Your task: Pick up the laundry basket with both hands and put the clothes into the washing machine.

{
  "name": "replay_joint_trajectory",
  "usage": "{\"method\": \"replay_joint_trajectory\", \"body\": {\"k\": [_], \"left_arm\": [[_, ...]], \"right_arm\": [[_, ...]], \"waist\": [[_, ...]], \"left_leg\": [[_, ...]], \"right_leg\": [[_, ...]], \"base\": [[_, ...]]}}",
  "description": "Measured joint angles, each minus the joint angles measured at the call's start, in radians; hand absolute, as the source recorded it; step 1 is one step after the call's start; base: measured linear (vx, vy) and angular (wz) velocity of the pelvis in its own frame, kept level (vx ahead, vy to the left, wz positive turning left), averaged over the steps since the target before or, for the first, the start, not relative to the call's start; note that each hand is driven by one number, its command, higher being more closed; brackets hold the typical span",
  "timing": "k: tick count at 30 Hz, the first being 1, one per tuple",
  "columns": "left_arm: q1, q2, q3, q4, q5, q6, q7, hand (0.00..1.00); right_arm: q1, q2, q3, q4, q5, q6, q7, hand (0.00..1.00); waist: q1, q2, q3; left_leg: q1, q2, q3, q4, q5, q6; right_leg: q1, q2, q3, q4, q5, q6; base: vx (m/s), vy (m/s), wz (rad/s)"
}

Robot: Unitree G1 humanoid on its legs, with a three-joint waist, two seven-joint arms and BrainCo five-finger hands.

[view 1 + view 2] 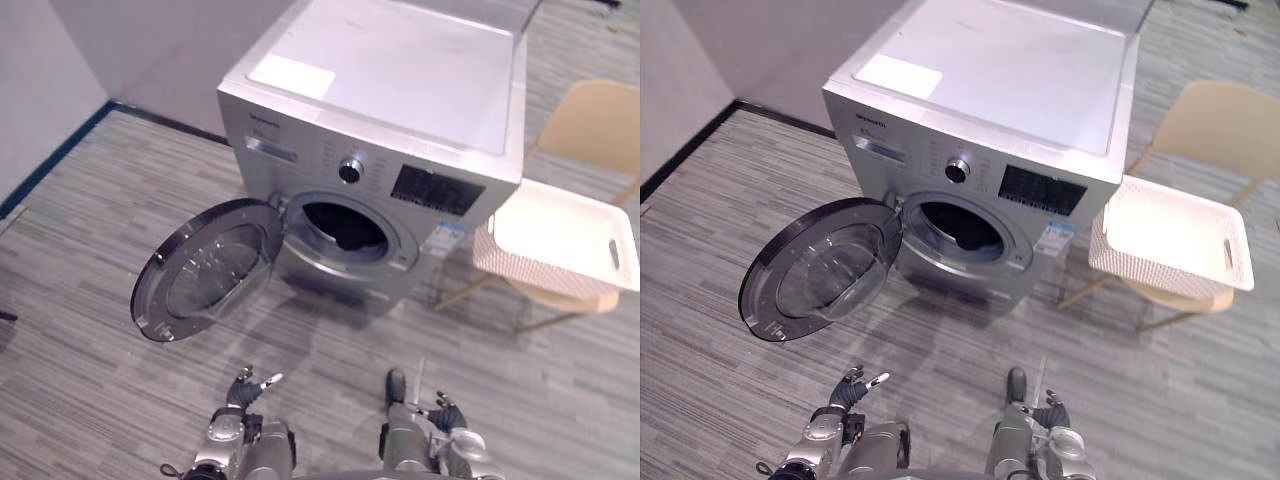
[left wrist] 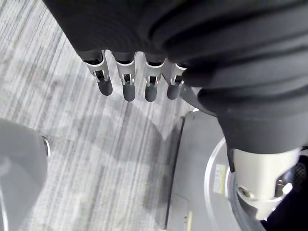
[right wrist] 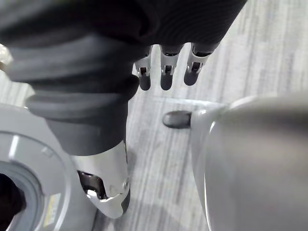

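Note:
The silver washing machine (image 1: 400, 90) stands ahead with its round door (image 1: 205, 268) swung open to the left. Dark cloth (image 1: 350, 232) lies inside the drum. A white laundry basket (image 1: 500, 262) rests on a wooden chair (image 1: 595, 120) right of the machine; I see no clothes in it. My left hand (image 1: 243, 390) hangs low by my side, fingers (image 2: 127, 86) straight and holding nothing. My right hand (image 1: 447, 412) hangs low on the other side, its fingers (image 3: 163, 77) also straight and empty. Both hands are far from the basket.
Striped grey carpet (image 1: 90, 250) lies between me and the machine. The open door juts out over the floor at front left. A pale wall with a dark skirting (image 1: 60, 150) runs along the left.

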Motion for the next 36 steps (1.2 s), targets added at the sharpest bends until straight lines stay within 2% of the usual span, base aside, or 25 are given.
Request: {"method": "replay_joint_trajectory", "body": {"k": [1,2,3,4,6,7,10,12,15,18,20,21,24,26,28,31,33,36], "left_arm": [[0.008,0.007,0.003,-0.003,-0.002,0.000,0.000,0.00],[0.015,0.015,0.003,-0.006,-0.002,0.000,-0.001,0.00],[0.016,0.020,0.003,-0.011,-0.003,0.000,-0.001,0.00],[0.017,0.023,0.004,-0.026,-0.003,0.000,-0.001,0.00],[0.011,0.028,0.003,-0.033,-0.003,-0.001,0.000,0.00],[0.008,0.023,0.003,-0.043,-0.004,-0.001,0.000,0.00],[0.015,0.011,0.002,-0.097,-0.011,-0.003,0.002,0.00],[0.013,0.007,-0.001,-0.176,-0.025,-0.003,0.005,0.00],[0.013,0.009,-0.018,-0.403,-0.067,-0.012,0.019,0.00],[0.004,0.026,-0.009,-0.578,-0.094,-0.042,0.022,0.00],[-0.026,0.050,0.038,-0.638,-0.095,-0.068,0.040,0.00],[-0.055,0.070,0.072,-0.646,-0.095,-0.077,0.059,0.00],[-0.144,0.193,0.203,-0.645,-0.096,-0.081,0.121,0.00],[-0.203,0.338,0.284,-0.605,-0.096,-0.083,0.178,0.00],[-0.261,0.423,0.301,-0.549,-0.090,-0.087,0.214,0.00],[-0.339,0.493,0.300,-0.455,-0.075,-0.086,0.223,0.00],[-0.382,0.510,0.292,-0.392,-0.048,-0.069,0.234,0.00],[-0.417,0.512,0.275,-0.292,-0.017,-0.037,0.236,0.00]], "right_arm": [[-0.006,0.001,0.016,0.000,0.000,-0.001,0.004,0.00],[-0.002,0.003,0.016,0.000,0.000,-0.001,0.005,0.00],[0.000,0.002,0.016,-0.001,0.001,-0.004,0.005,0.00],[0.003,0.000,0.016,-0.002,0.001,-0.005,0.005,0.00],[-0.002,-0.006,0.015,-0.002,0.000,-0.008,0.004,0.00],[-0.002,-0.008,0.014,-0.001,0.000,-0.008,0.004,0.00],[0.006,-0.011,0.006,0.002,0.001,-0.010,0.002,0.00],[0.006,-0.015,-0.008,0.002,0.002,-0.012,-0.002,0.00],[0.008,-0.031,-0.016,0.001,0.003,-0.012,-0.004,0.00],[0.012,-0.034,-0.035,-0.001,0.002,-0.012,-0.013,0.00],[0.014,-0.039,-0.035,-0.002,0.002,-0.014,-0.012,0.00],[0.014,-0.042,-0.035,-0.002,0.002,-0.014,-0.012,0.00],[0.014,-0.049,-0.042,-0.003,0.001,-0.013,-0.009,0.00],[0.014,-0.062,-0.053,-0.004,0.002,-0.013,-0.005,0.00],[0.018,-0.074,-0.067,-0.003,0.002,-0.013,0.004,0.00],[0.014,-0.076,-0.075,-0.008,0.005,-0.013,0.006,0.00],[0.014,-0.076,-0.075,-0.023,0.023,-0.015,0.006,0.00],[0.016,-0.075,-0.072,-0.052,0.045,-0.017,0.007,0.00]], "waist": [[0.004,0.012,0.009],[0.014,0.019,0.012],[0.026,0.019,0.012],[0.030,0.010,0.007],[0.024,0.006,0.007],[0.021,0.010,0.006],[0.023,0.005,0.002],[0.023,0.005,-0.007],[0.025,0.009,-0.013],[0.034,0.013,-0.017],[0.036,0.015,-0.020],[0.041,0.016,-0.021],[0.050,0.015,-0.021],[0.056,0.014,-0.022],[0.068,0.013,-0.021],[0.091,-0.004,-0.022],[0.102,-0.018,-0.022],[0.103,-0.027,-0.020]], "left_leg": [[0.020,0.008,0.029,-0.046,0.029,0.012],[0.042,0.007,0.048,-0.086,0.049,0.014],[0.055,0.002,0.059,-0.116,0.063,0.013],[0.056,-0.009,0.063,-0.142,0.079,0.011],[0.056,-0.033,0.063,-0.186,0.112,0.015],[0.064,-0.038,0.058,-0.207,0.131,0.012],[0.121,-0.045,0.043,-0.258,0.155,0.003],[0.123,-0.048,0.023,-0.285,0.176,-0.003],[0.128,-0.055,-0.012,-0.338,0.216,-0.008],[0.169,-0.057,-0.020,-0.374,0.229,-0.010],[0.187,-0.059,-0.017,-0.398,0.240,-0.009],[0.189,-0.059,-0.014,-0.407,0.244,-0.009],[0.194,-0.059,-0.007,-0.433,0.258,-0.010],[0.193,-0.058,0.003,-0.433,0.258,-0.010],[0.191,-0.054,0.004,-0.433,0.258,-0.009],[0.165,-0.042,0.007,-0.428,0.258,-0.009],[0.123,-0.039,0.007,-0.410,0.259,-0.009],[0.062,-0.023,0.002,-0.377,0.258,-0.008]], "right_leg": [[-0.006,0.034,-0.016,0.166,-0.013,0.004],[0.022,0.061,-0.018,0.254,-0.049,0.011],[0.060,0.089,-0.025,0.266,-0.111,0.025],[0.107,0.110,-0.038,0.223,-0.137,0.034],[0.152,0.106,-0.066,0.116,-0.125,0.048],[0.172,0.109,-0.075,0.070,-0.101,0.048],[0.244,0.122,-0.089,0.001,-0.076,0.038],[0.253,0.124,-0.113,-0.019,-0.068,0.032],[0.259,0.125,-0.148,-0.037,-0.063,0.025],[0.301,0.131,-0.157,-0.066,-0.053,0.012],[0.311,0.131,-0.155,-0.076,-0.049,0.011],[0.310,0.131,-0.153,-0.079,-0.046,0.012],[0.307,0.136,-0.145,-0.099,-0.030,0.003],[0.308,0.138,-0.129,-0.113,-0.018,-0.001],[0.306,0.143,-0.124,-0.118,-0.004,-0.018],[0.284,0.155,-0.111,-0.132,0.035,-0.035],[0.251,0.157,-0.108,-0.132,0.054,-0.035],[0.207,0.161,-0.098,-0.132,0.093,-0.035]], "base": [[-0.08,0.181,-0.68],[-0.09,0.186,-0.72],[-0.06,0.133,-0.52],[-0.05,0.071,-0.30],[-0.04,0.015,0.05],[0.00,-0.018,0.16],[0.02,-0.027,0.12],[-0.01,-0.060,0.31],[-0.02,-0.058,0.32],[-0.01,-0.023,0.08],[-0.01,-0.005,-0.05],[-0.03,0.003,-0.07],[-0.03,0.003,-0.08],[-0.01,0.012,-0.11],[-0.02,0.022,-0.05],[-0.04,0.027,-0.05],[-0.06,0.032,0.00],[-0.06,0.041,0.07]]}}
